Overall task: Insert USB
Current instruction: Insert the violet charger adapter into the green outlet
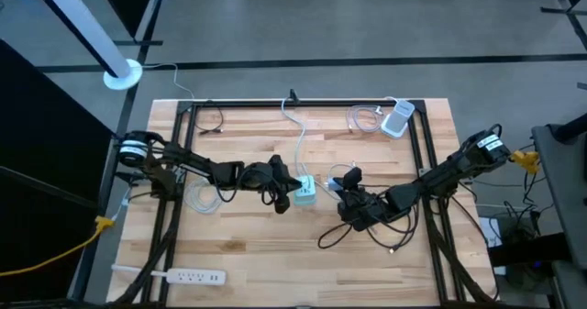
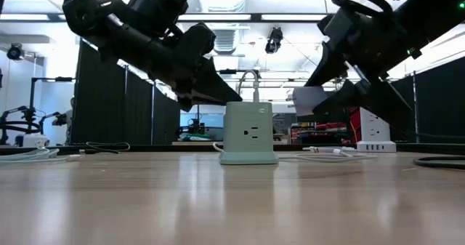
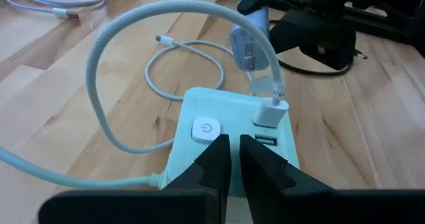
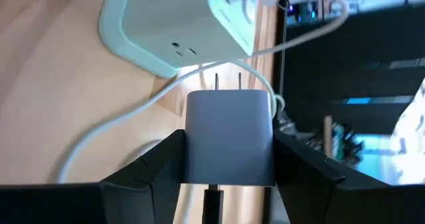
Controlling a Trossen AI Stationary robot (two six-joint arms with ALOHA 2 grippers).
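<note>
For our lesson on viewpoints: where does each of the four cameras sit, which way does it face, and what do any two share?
High: overhead, straight down on the table; both arms show.
Low: table height, level across; the power cube sits centre, arms above.
Left wrist: behind the shut left tool, facing the cube's top.
Right wrist: behind the right tool, which grips a plug adapter aimed at the cube.
Shared: all four show the power cube.

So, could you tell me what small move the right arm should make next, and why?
Probably ease the right gripper forward: the white charger it holds has its prongs pointing at the power cube but short of its outlet, while the shut left gripper rests at the cube's top.
</note>
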